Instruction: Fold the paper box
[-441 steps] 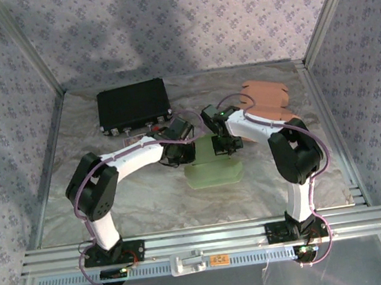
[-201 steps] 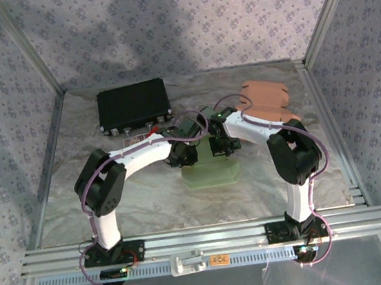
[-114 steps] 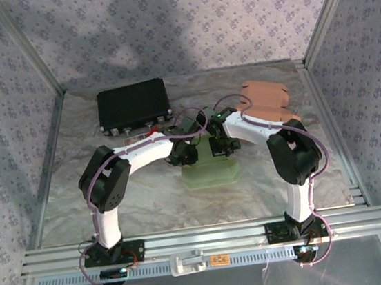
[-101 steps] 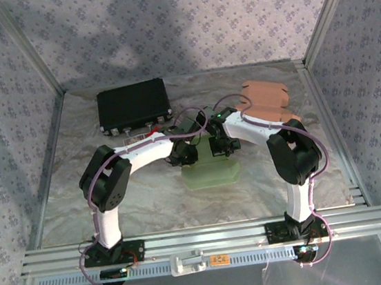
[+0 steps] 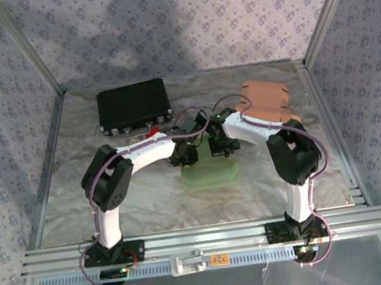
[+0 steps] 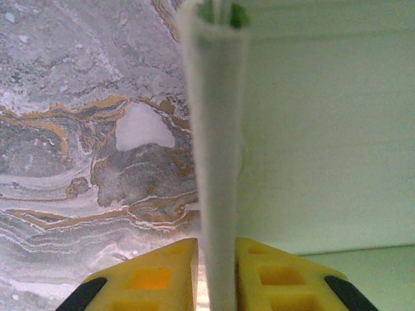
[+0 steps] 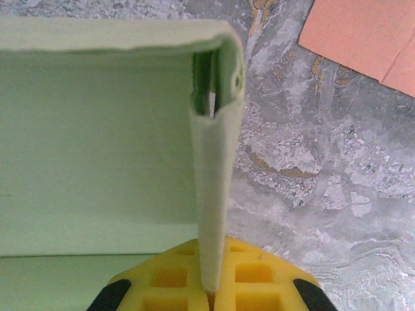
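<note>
The pale green paper box [image 5: 211, 172] sits mid-table with its side walls raised. My left gripper [image 5: 186, 151] is at its left wall. In the left wrist view that doubled wall [image 6: 217, 129] stands between the yellow fingers [image 6: 152, 275] of the left gripper [image 6: 217, 275]; the right pad touches it and a thin gap shows at the left pad. My right gripper [image 5: 220, 146] is shut on the folded right wall [image 7: 213, 181], which is pinched at the fingertips of the right gripper [image 7: 212, 285]. The box floor [image 7: 97, 149] lies to that wall's left.
A black case [image 5: 134, 105] lies at the back left. Flat orange cardboard [image 5: 267, 102] lies at the back right, close behind the right arm, and its corner [image 7: 363, 32] appears in the right wrist view. Patterned enclosure walls surround the marbled table [image 5: 78, 191].
The left arm's elbow has swung right and its wrist has closed in on the box's left wall. The right arm and the box have hardly moved.
</note>
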Controlling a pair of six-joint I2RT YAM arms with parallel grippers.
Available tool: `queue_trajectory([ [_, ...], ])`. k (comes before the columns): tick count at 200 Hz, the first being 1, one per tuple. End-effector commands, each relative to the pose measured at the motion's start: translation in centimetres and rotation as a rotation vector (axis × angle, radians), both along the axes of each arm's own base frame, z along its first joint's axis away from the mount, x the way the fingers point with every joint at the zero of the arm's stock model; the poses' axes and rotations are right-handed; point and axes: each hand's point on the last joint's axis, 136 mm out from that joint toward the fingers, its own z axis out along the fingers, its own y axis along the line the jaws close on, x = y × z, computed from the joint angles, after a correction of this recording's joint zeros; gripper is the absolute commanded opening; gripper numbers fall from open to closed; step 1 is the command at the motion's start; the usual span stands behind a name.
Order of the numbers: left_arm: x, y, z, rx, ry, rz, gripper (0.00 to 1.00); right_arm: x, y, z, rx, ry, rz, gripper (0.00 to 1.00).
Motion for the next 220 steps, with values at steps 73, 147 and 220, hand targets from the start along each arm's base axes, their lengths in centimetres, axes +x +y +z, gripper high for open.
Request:
queue_trajectory([
  [73,0.2,-0.5,1.1,0.036,-0.046,-0.018,0.15,-0.6,0.1,0.7,-0.003,-0.017,-0.002,0.00],
  [147,2.4,-2.3,4.8,-0.144,-0.083,-0.062,0.36,-0.8,0.1,0.7,0.000,-0.013,0.001,0.00],
  [220,5.2,-1.3,3.8,-0.099,-0.081,-0.054,0.35,-0.8,0.0,0.8,-0.001,-0.013,0.000,0.00],
])
